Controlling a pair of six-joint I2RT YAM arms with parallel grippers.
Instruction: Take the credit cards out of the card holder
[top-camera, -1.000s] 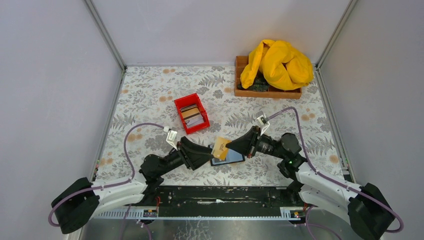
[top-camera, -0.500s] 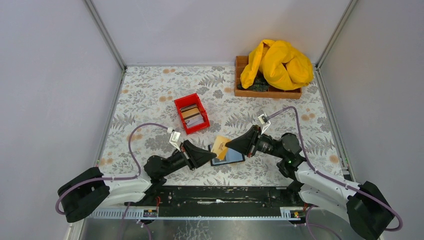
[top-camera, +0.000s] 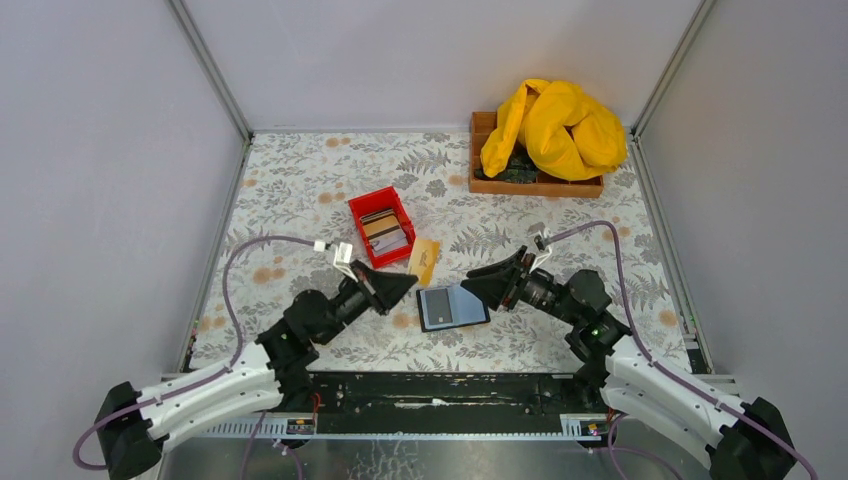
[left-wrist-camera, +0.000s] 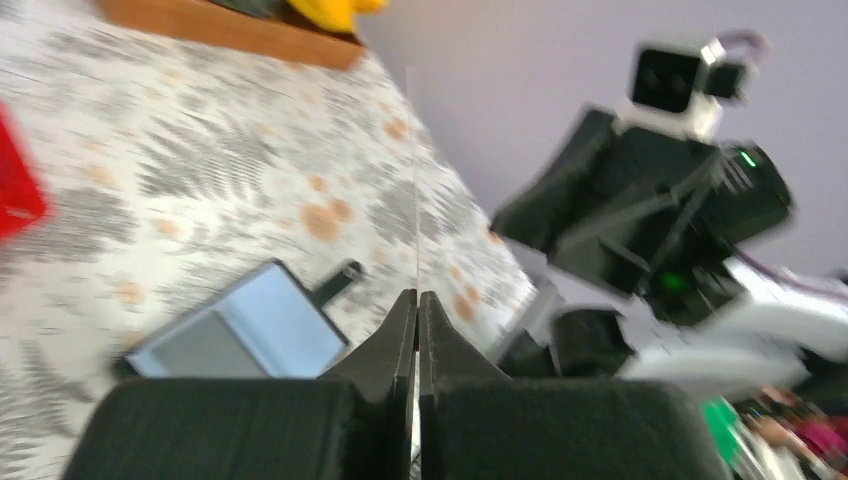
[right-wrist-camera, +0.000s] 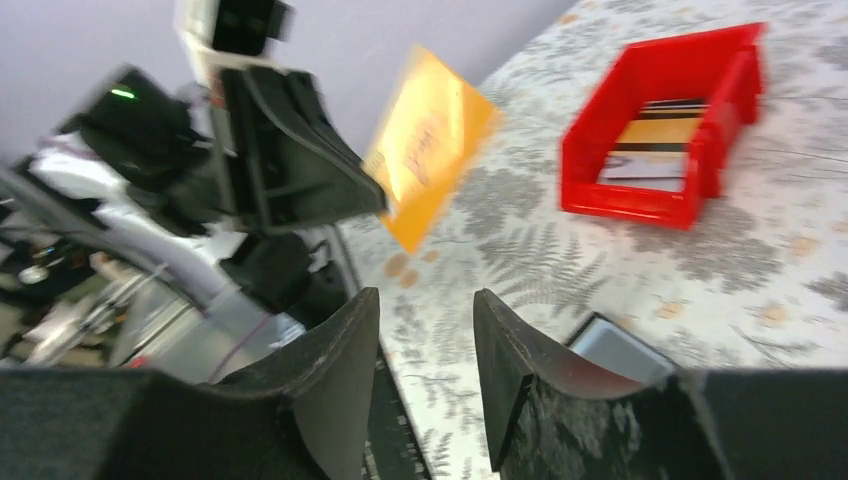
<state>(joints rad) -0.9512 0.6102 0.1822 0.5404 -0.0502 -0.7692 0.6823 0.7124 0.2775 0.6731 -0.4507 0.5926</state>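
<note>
Tan card lifted, holder flat on table
Card holder (top-camera: 452, 306) lies open, long axis left-right. Right gripper (top-camera: 468, 284) has its jaws apart and is empty. Left gripper (top-camera: 410, 280) is clamped on the tan card (top-camera: 424, 261), long axis near-far, beside the red bin (top-camera: 361, 232). Wrist views are blurred.
</note>
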